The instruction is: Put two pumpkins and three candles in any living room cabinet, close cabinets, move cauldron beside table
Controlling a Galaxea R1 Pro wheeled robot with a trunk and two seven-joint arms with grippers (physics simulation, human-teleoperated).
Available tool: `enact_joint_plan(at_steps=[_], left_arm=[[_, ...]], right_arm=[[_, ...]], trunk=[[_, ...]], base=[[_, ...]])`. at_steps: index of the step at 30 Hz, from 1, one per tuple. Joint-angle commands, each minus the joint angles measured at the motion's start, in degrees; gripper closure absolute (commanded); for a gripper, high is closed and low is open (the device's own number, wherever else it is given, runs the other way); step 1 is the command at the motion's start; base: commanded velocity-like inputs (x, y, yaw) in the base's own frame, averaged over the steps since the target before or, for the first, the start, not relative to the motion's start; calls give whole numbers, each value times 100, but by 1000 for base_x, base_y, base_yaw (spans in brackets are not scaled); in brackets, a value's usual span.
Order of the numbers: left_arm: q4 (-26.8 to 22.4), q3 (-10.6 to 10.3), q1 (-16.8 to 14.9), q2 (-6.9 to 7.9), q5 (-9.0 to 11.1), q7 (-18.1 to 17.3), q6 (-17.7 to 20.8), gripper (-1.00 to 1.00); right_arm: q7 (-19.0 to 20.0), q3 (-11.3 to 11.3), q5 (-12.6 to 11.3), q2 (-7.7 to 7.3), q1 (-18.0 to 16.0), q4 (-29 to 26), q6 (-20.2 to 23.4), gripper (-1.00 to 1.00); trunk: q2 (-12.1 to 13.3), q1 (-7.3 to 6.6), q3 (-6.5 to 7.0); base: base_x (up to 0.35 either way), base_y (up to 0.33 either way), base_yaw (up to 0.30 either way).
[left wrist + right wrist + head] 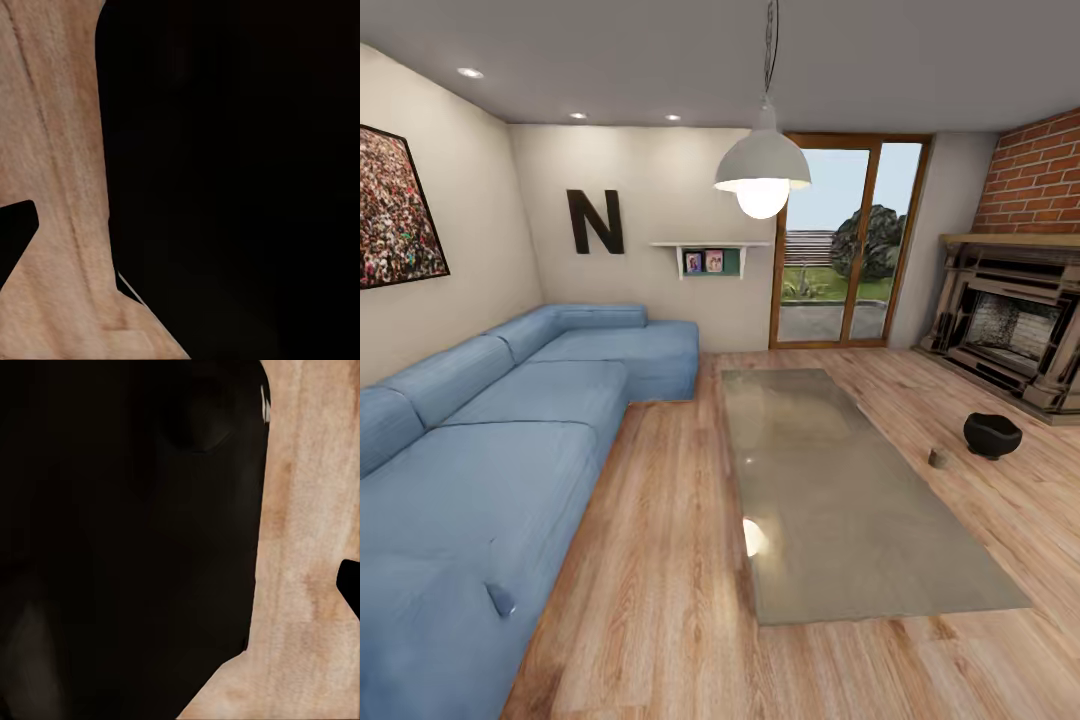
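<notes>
A wood floor (660, 560) runs across the living room. A long blue sofa (490, 450) lines the left wall, under a framed picture (395, 210) and a black letter N (595, 222). The glass-topped desk (840, 480) stands in the middle of the floor, with a white lamp (762, 170) hanging above it. To the right, a fireplace (1015, 330) sits below a brick wall (1035, 180). A glass door (850, 240) is at the back.

The cauldron (992, 434) rests on the floor between desk and fireplace, apart from both. A small dark object (937, 458) lies just beside it, too small to identify.

Both wrist views show dark, blurred shapes over floorboards; I cannot tell whether either end effector is spread or pressed together.
</notes>
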Motion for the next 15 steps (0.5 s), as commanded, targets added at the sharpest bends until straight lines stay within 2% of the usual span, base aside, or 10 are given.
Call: enact_joint_plan(at_steps=[1,8,15], left_arm=[[0,0,0,0,0,0,0,-100],[-133,18,32,36,43,-23,0,-100],[-158,18,33,34,44,-18,-6,-100]], right_arm=[[0,0,0,0,0,0,0,-100],[8,6,5,-8,-71,6,-14,-100],[7,-9,3,-1,-79,-5,-24,-100]], trunk=[[-3,0,-3],[-3,0,-3],[-3,0,-3]], base=[[0,0,0],[-5,0,0],[-125,-77,0]])
